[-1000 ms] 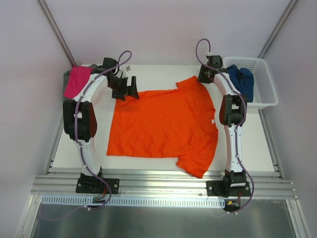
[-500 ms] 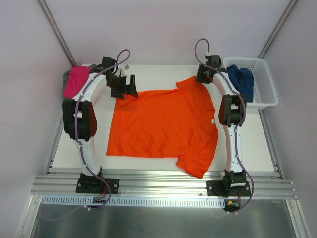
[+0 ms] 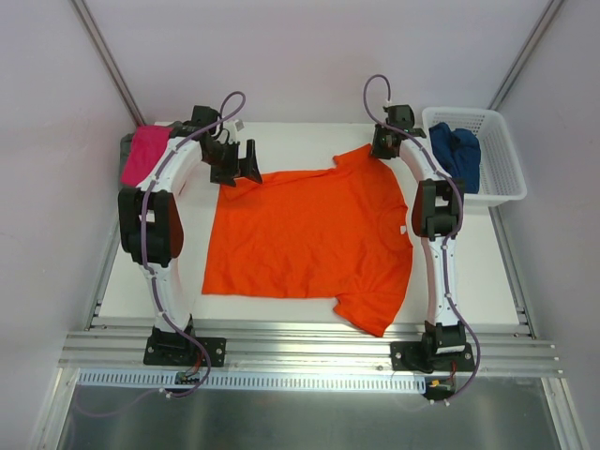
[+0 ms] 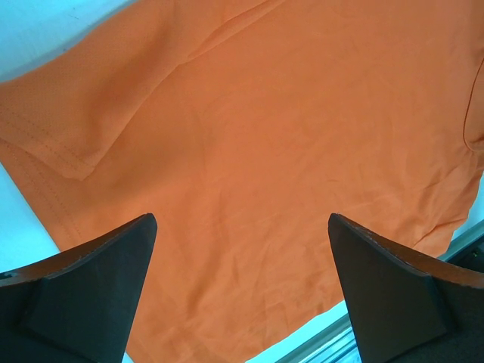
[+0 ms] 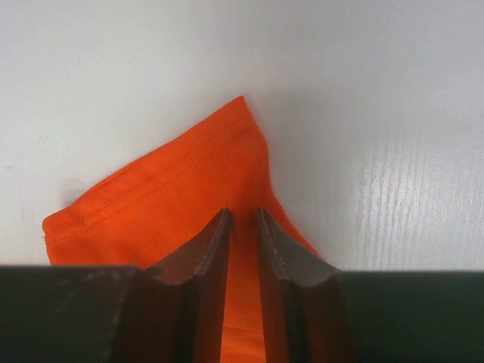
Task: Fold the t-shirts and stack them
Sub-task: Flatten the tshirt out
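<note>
The right gripper [image 5: 242, 213], jaws narrowed to a slit, is set on a sleeve of the orange t-shirt [image 3: 309, 234] near the far edge of the worktop [image 3: 309, 139]; a firm grip cannot be confirmed. The left gripper [image 4: 242, 219] is held wide open above the shirt's far left corner.

Both arms nudged at the far edge of the orange t-shirt [image 3: 309, 234]

The right gripper [image 3: 382, 147] has slid a little to the left, further onto the shirt's far sleeve, and the cable loop [image 3: 367, 97] above it has swung left with it. The right wrist view shows its jaws a narrow slit apart with orange cloth between them; whether the cloth is pinched cannot be told. The left gripper [image 3: 242, 171] has edged slightly toward the far side of the counter [image 3: 309, 136], above the shirt's far hem corner.
</note>
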You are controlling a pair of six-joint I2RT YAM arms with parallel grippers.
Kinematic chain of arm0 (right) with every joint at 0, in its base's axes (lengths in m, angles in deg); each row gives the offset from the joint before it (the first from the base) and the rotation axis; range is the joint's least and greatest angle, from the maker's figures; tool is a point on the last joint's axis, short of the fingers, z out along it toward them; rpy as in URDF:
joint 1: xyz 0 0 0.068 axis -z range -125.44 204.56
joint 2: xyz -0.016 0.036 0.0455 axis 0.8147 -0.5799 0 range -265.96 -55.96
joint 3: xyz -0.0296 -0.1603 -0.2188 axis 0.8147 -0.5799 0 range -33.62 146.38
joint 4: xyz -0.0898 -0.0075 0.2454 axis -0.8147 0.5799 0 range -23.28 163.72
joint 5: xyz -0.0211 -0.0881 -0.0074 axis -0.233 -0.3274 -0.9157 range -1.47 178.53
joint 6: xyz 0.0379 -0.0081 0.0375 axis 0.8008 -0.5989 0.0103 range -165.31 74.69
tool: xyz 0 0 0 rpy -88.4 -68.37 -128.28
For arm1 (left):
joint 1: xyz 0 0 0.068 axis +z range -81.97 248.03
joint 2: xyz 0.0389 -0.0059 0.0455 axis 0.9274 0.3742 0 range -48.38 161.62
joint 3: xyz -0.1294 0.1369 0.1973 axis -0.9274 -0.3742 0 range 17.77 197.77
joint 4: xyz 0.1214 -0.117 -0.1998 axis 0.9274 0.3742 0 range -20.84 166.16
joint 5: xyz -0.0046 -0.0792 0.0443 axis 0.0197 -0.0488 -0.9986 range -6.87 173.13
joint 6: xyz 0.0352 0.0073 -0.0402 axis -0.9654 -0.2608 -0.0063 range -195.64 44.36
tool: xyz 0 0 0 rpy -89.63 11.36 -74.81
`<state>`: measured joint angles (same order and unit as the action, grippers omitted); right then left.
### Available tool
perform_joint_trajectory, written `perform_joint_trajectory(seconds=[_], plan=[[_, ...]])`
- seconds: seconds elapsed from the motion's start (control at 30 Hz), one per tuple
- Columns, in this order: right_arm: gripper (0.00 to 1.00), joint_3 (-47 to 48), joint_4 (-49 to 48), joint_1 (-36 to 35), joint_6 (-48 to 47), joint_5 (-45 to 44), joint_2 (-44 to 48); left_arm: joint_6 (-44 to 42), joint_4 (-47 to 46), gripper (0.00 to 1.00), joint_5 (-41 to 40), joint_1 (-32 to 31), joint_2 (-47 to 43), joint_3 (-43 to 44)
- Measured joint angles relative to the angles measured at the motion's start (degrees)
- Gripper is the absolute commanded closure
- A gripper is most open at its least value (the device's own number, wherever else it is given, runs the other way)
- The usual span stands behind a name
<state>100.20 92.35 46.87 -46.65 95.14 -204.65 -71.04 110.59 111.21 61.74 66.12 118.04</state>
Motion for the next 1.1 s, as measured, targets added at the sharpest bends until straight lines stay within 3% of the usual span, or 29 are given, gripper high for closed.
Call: perform_joint_trajectory(seconds=[0.17, 0.4, 0.77, 1.1], plan=[[0.92, 0.0, 0.4, -0.1, -0.5, -0.3, 0.0, 0.4, 0.0, 0.01, 0.0, 0.0, 0.0, 0.0], [0.92, -0.5, 0.3, -0.3, -1.3, -1.5, 0.1, 0.4, 0.0, 0.06, 0.6, 1.1, 1.3, 0.3], [0.92, -2.4, 0.0, -0.3, -1.9, -1.6, 0.9, -0.1, 0.1, 0.10, 0.9, 3.1, 13.6, 2.3], [0.92, -3.1, 0.0, -0.3, -1.9, -1.4, 1.3, -0.7, 0.4, 0.12, -0.3, 5.5, 13.7, 4.2]])
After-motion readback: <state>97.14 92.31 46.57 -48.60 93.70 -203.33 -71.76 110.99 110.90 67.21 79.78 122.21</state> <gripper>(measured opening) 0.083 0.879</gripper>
